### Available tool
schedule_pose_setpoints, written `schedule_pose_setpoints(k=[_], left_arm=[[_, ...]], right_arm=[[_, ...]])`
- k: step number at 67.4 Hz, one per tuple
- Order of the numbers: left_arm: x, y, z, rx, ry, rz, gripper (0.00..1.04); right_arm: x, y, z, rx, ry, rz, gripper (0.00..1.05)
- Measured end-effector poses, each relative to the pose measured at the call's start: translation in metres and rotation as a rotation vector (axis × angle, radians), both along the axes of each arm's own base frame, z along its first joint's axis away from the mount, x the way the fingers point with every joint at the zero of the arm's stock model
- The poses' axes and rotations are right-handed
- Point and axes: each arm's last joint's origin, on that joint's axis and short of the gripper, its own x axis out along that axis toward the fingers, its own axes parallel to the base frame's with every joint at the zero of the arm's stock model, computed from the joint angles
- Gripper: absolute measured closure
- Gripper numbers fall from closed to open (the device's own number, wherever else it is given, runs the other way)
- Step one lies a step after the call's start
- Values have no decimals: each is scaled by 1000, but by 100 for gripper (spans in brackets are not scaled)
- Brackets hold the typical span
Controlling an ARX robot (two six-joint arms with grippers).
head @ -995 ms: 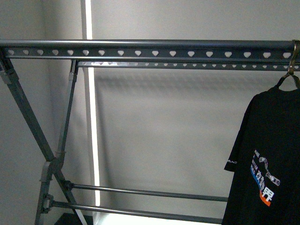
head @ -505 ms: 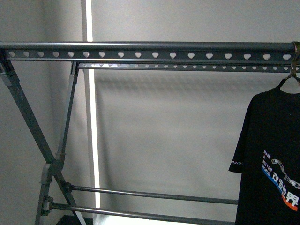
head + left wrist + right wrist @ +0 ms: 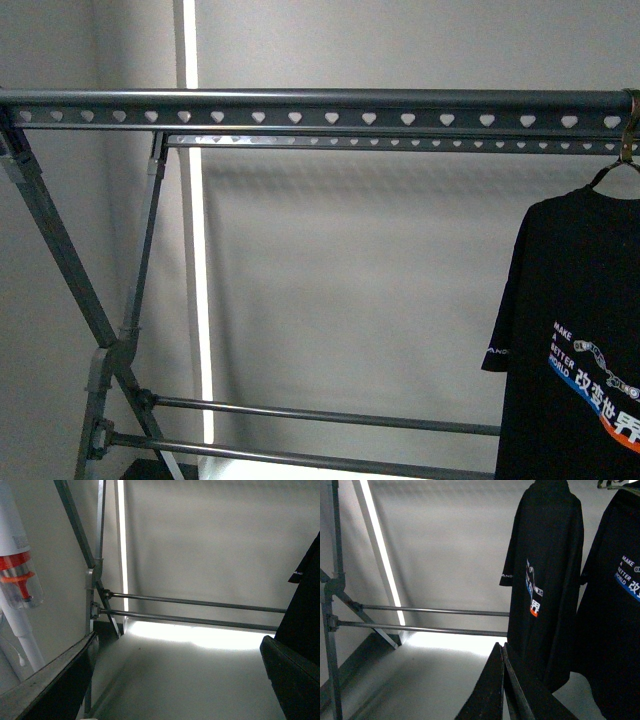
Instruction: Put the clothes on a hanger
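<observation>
In the front view the grey rack's top rail (image 3: 320, 108) with heart-shaped holes runs across the picture. A black T-shirt (image 3: 575, 340) printed "MAKE A BETTER WORLD" hangs from a hook (image 3: 628, 135) at the rail's right end. Neither gripper shows there. My left gripper (image 3: 175, 680) is open and empty, with its fingers (image 3: 50, 680) wide apart above the floor and the shirt's edge (image 3: 306, 600) beside it. My right gripper (image 3: 501, 680) is shut with nothing between its fingers. It sits just in front of two hanging black T-shirts (image 3: 545, 575) (image 3: 615, 610).
The rack's slanted legs (image 3: 60, 250) cross at the left. Two lower rails (image 3: 320, 415) run along the bottom and also show in both wrist views (image 3: 200, 603) (image 3: 435, 611). A white and red stick vacuum (image 3: 17, 580) stands left of the rack. A bright light strip (image 3: 195, 250) runs down the wall.
The hanging T-shirt has turned on its hook, so its print now faces more toward the camera. The rack's top rail sits slightly lower in the picture than one second ago.
</observation>
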Motion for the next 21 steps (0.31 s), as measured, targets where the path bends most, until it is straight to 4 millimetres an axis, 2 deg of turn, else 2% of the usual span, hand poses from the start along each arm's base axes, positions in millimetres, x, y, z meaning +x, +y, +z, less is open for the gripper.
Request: schedule_pose_setpoints(k=[17, 21], left_arm=[[0, 0, 0, 0, 0, 0, 7], [0, 0, 0, 0, 0, 0, 7]], right_arm=[[0, 0, 0, -1, -2, 0, 102], [0, 0, 0, 0, -2, 0, 89]])
